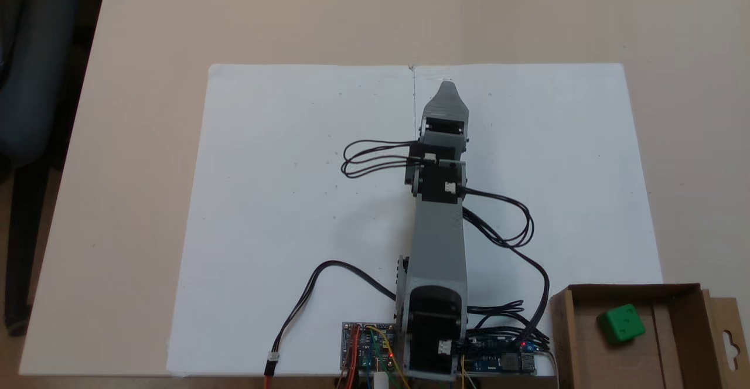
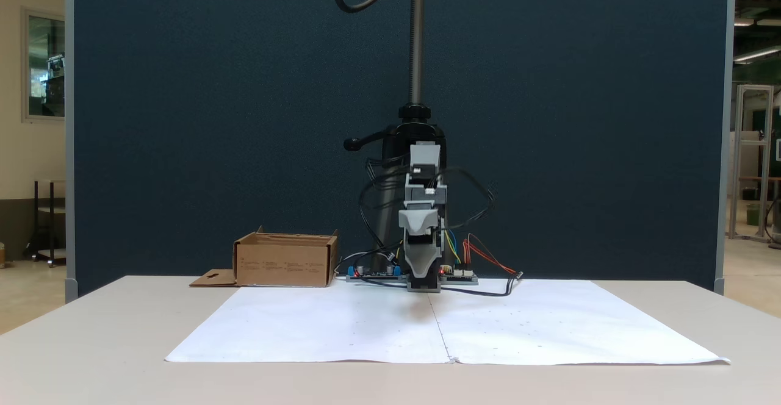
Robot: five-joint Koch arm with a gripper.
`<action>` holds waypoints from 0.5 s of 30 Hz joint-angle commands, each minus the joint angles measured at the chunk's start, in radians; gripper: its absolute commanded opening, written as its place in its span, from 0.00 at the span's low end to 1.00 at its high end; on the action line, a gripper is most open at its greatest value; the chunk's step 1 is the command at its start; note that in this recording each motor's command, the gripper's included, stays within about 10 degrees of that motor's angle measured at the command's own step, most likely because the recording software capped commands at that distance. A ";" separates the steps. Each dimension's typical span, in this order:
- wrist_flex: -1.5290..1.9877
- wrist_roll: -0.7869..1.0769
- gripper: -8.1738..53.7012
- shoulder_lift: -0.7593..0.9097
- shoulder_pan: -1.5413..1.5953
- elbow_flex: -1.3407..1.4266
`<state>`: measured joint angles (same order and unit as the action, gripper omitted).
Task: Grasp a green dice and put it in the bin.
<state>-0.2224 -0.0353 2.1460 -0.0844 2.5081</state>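
From the front of the table [image 2: 110,344], the nearest thing is the white paper sheet [image 2: 341,332], two pages joined at a centre seam. Past it the arm [image 2: 424,210] points straight along that seam, its gripper [image 2: 423,283] lowered close to the paper; from above, the gripper [image 1: 447,87] shows as one grey pointed tip, one jaw hiding the other, so I cannot tell whether it is parted or closed. Nothing shows at the tip. Behind, circuit boards [image 1: 368,348] and loose black cables [image 1: 510,225] crowd the arm's base. Beside the base sits the bin [image 1: 562,330], its flap [image 1: 729,336] lying flat. The green dice [image 1: 621,323] rests inside the bin, well apart from the gripper.
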 commanded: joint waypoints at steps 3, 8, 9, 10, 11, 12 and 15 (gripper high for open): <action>-0.233 0.012 0.83 0.083 -0.003 0.057; -0.392 0.020 0.83 0.129 -0.002 0.138; -0.423 0.020 0.83 0.143 -0.002 0.155; -0.460 0.020 0.83 0.152 -0.002 0.176; -0.491 0.020 0.83 0.163 -0.002 0.196; -0.523 0.020 0.83 0.175 0.002 0.215; -0.619 0.020 0.83 0.195 0.003 0.275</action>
<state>-0.7056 -0.0322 2.2534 -0.0690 2.7980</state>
